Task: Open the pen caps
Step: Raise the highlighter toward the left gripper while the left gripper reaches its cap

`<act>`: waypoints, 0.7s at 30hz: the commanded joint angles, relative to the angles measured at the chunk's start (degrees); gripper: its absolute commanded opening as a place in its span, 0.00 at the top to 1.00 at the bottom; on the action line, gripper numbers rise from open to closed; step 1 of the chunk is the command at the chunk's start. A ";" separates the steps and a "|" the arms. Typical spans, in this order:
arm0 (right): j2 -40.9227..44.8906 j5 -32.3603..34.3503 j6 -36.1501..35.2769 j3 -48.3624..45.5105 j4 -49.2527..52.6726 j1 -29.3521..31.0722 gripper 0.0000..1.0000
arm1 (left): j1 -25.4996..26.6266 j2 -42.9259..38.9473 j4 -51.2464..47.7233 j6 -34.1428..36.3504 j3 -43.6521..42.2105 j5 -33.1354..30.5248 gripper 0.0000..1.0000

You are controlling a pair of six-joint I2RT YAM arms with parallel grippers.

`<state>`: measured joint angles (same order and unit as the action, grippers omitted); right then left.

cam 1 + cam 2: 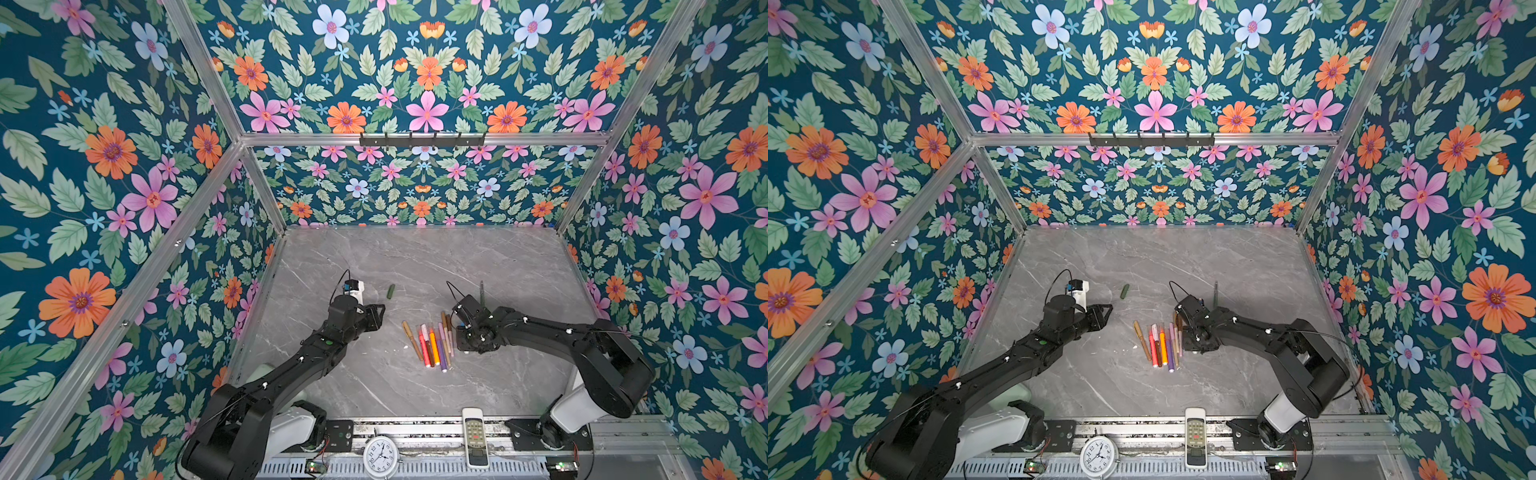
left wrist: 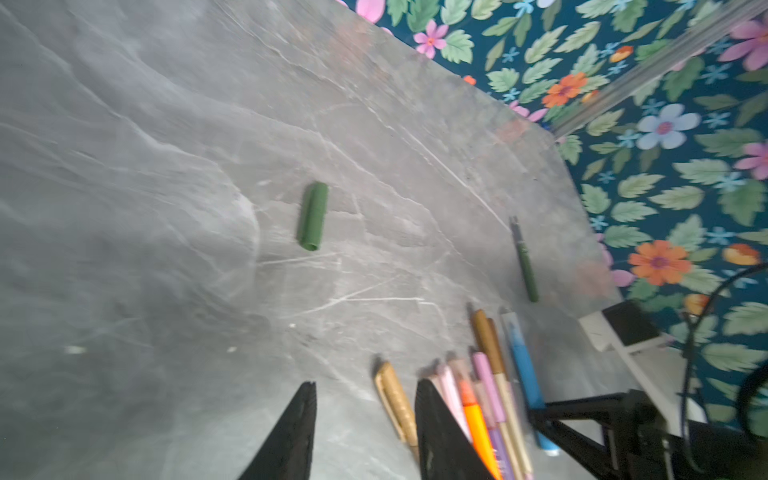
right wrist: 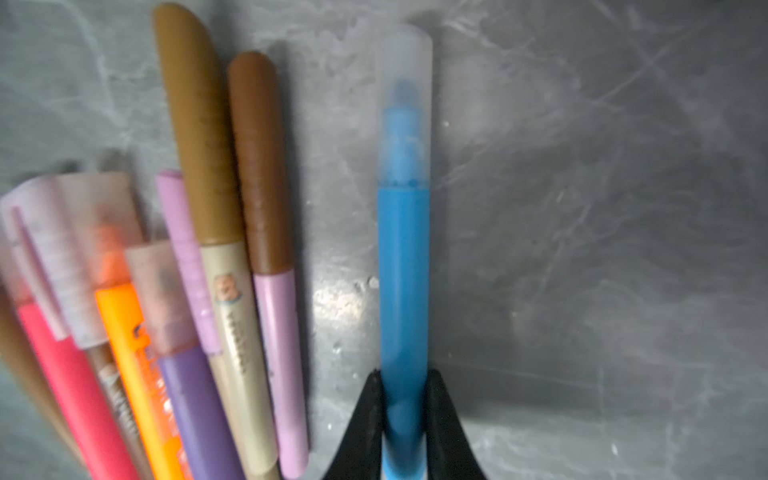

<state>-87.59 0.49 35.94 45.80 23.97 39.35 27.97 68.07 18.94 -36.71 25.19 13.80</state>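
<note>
A bunch of capped pens (image 1: 432, 345) lies side by side at mid-table in both top views. Apart from the bunch lies a blue pen (image 3: 404, 270) with a translucent cap (image 3: 405, 104) on it. My right gripper (image 3: 403, 374) is shut on this pen's barrel, down at the table. A loose green cap (image 1: 390, 291) lies farther back. The uncapped green pen (image 1: 482, 293) rests behind my right wrist. My left gripper (image 2: 366, 384) hovers open and empty left of the bunch, near a tan pen (image 2: 397, 403). In both top views the right fingertips are hidden under the wrist.
A white remote control (image 1: 475, 436) and a round clock (image 1: 380, 457) rest on the front rail. Flowered walls close the grey marble table (image 1: 415, 257) on three sides. The right arm's body (image 2: 623, 419) stands just right of the bunch in the left wrist view.
</note>
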 commanded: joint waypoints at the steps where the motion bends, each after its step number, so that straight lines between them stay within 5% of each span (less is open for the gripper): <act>1: 4.45 -9.18 -3.30 -2.41 -5.59 0.08 0.89 | 3.02 3.65 9.97 -8.91 -0.17 7.01 0.57; 9: 11.69 -23.33 -2.75 -4.79 -13.33 1.67 0.90 | 9.95 14.30 21.45 -15.29 2.11 9.33 0.57; 21: 11.73 -24.84 -0.66 -4.76 -16.31 4.43 0.93 | 12.14 19.56 23.47 -16.23 5.28 12.29 0.58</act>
<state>-76.03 -23.31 34.59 40.84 9.96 43.44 39.86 86.94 40.60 -52.51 30.00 24.47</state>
